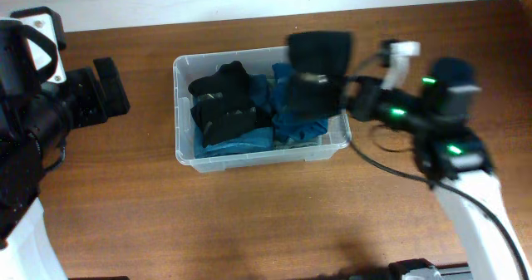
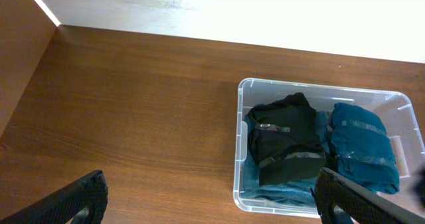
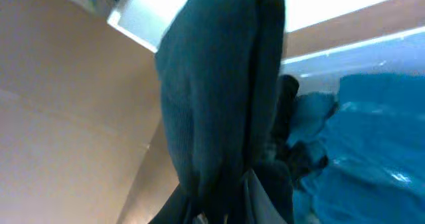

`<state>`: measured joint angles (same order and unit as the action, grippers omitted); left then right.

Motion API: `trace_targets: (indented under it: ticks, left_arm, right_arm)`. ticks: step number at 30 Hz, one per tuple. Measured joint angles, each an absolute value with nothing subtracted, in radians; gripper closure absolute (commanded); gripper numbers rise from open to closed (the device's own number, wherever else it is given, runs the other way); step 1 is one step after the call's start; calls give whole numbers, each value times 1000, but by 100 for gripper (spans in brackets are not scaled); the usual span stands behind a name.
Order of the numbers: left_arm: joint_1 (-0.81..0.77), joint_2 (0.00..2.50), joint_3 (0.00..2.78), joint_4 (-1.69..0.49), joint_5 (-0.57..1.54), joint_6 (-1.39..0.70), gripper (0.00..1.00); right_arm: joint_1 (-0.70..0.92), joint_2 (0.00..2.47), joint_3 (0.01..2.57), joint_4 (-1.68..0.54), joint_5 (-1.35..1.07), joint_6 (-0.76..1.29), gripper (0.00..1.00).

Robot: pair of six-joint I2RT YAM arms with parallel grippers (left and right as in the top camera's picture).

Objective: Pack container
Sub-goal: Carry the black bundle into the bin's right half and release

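The clear plastic container (image 1: 177, 105) stands mid-table and holds a folded black garment (image 1: 223, 104) on the left and blue garments (image 1: 298, 122) on the right. My right gripper (image 1: 349, 95) is shut on a dark folded garment (image 1: 319, 68) and holds it above the container's right end. In the right wrist view this garment (image 3: 219, 98) fills the middle of the frame and the fingertips show at the bottom, with the blue garments (image 3: 372, 151) behind. My left gripper (image 1: 108, 85) is open and empty, left of the container. The left wrist view shows the container (image 2: 238, 151) beyond its spread fingers (image 2: 212, 204).
The brown wooden table (image 1: 249, 222) runs to a white wall at the back. A white part and cables (image 1: 399, 51) sit on the right arm. The black left arm body (image 1: 33, 114) is at the far left.
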<state>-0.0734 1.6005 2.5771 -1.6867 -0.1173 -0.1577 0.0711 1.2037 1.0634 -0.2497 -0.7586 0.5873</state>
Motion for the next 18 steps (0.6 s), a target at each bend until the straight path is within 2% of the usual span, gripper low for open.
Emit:
trace_targets:
  ticks: [5,6,8,11,15,18]
  left_arm:
    - [-73,1600,2577,-1687,-117,-158,1]
    - [-73,1600,2577,-1687,-117,-158,1]
    - [-73,1600,2577,-1687,-117,-158,1]
    - [-73,1600,2577,-1687,-117,-158,1]
    - [-73,1600,2577,-1687,-117,-158,1]
    - [-73,1600,2577,-1687,-117,-158,1]
  right_arm:
    - [231,1421,1065,-164,-585,638,85]
    - [247,1470,1065,-163,-556,645,83]
    - [257,1565,1065,-159,-515,654,54]
    - [253,1680,1065,-133,-474,654,37]
    - [252,1702,1089,-178,-457,646,34]
    - [253,1681,1177,-319,-421,621,34]
